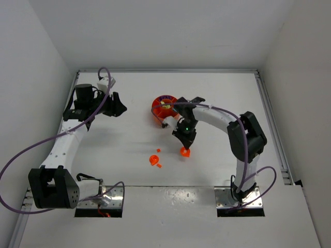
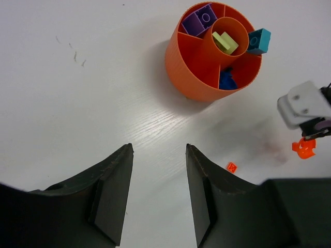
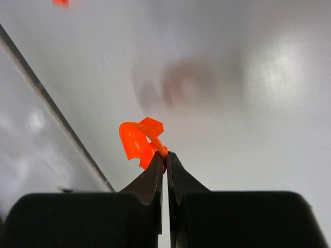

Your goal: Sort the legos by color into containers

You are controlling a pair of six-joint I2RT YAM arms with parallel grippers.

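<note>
pinches a round orange piece (image 3: 138, 140) by its rim in the right gripper (image 3: 166, 157), jaws pressed nearly together on it. juts the piece out to the left of the tips, over pale table (image 3: 248, 103); cannot tell whether touching the surface or just above it. shows a dark seam (image 3: 51, 111) running diagonally off to the left of the tips, with plain open surface ahead and to the right. shows a scrap of orange (image 3: 61, 2) far ahead-left at the top edge, too blurred to name.

from above, points this gripper downward, with the orange dish (image 1: 163, 107) just beyond it, close beside the arm's wrist. has another round orange piece (image 1: 153, 160) and two tiny orange bits (image 1: 158, 150) off to its left in that view, near but apart. has broad bare table toward the right rail (image 1: 269, 119).

holds the left gripper (image 2: 158, 150) spread wide, nothing between the fingers (image 2: 111, 196), over bare table. finds the dish ahead and to the right, well apart, outer wall facing the tips: purple bricks (image 2: 199, 20) in the far-left compartment, lime bricks (image 2: 226, 41) in the middle cup, a cyan brick (image 2: 257, 40) at the right-hand rim, blue bricks (image 2: 226, 80) in the near-right compartment. has one of the tiny orange bits (image 2: 231, 167) just off the right finger's outer side. open surface ahead and to the left.
</note>
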